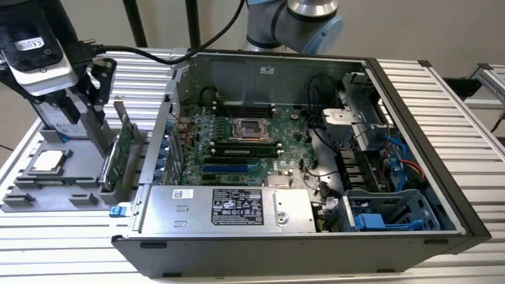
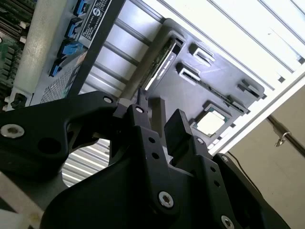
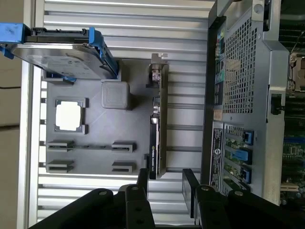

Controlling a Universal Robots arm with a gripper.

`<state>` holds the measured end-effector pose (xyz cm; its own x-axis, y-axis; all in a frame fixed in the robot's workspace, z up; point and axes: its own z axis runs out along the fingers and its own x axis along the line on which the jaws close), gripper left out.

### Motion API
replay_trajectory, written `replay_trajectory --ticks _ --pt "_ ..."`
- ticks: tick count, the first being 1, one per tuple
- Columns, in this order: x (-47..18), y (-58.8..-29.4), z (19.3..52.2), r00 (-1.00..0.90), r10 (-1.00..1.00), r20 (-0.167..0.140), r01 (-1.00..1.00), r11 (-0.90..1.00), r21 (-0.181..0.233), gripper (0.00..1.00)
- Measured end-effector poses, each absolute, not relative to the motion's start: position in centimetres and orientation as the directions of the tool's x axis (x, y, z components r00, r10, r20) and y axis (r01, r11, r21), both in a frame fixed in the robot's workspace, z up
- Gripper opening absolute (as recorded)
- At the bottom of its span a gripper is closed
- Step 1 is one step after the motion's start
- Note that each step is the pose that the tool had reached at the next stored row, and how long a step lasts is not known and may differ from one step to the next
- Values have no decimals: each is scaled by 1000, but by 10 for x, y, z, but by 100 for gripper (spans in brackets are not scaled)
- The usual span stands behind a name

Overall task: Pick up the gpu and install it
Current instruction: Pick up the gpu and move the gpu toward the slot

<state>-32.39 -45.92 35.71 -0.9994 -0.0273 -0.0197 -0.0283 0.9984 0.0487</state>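
Thin green-and-black gpu card (image 3: 157, 129) stands on edge in grey plastic tray (image 3: 95, 129), long axis parallel to black computer case (image 3: 238, 71) wall; black claw (image 3: 164, 179) apart, empty, near one end.

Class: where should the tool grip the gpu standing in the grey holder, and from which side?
Probably take the gpu by its upper long edge, pinching across its flat faces from straight above. It stands upright on edge in the holder, with the case wall close beside, leaving the top free.
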Motion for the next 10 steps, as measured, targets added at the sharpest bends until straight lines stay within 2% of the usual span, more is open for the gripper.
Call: replay_trajectory --ticks 10 --pt "-324 -459 353 -999 -27 -20 -28 998 49 100"
